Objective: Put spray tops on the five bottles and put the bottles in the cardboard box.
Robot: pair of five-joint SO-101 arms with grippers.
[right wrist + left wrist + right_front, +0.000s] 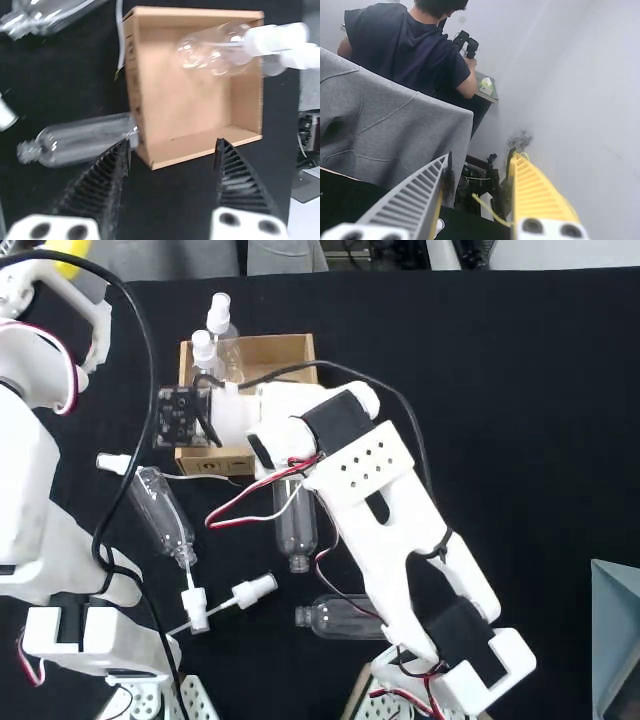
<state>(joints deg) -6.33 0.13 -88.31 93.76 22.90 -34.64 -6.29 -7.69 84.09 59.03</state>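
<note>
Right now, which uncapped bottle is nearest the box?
The middle bottle, its base by the cardboard box; the left bottle and near bottle lie farther off.

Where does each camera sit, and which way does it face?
High view: above the table, facing down on both arms and the cardboard box.
Left wrist view: on the left arm, facing up toward a wall; open left tool shows.
Right wrist view: on the right arm, facing down into the box; open right tool shows.
High and right wrist views share the box.
</note>
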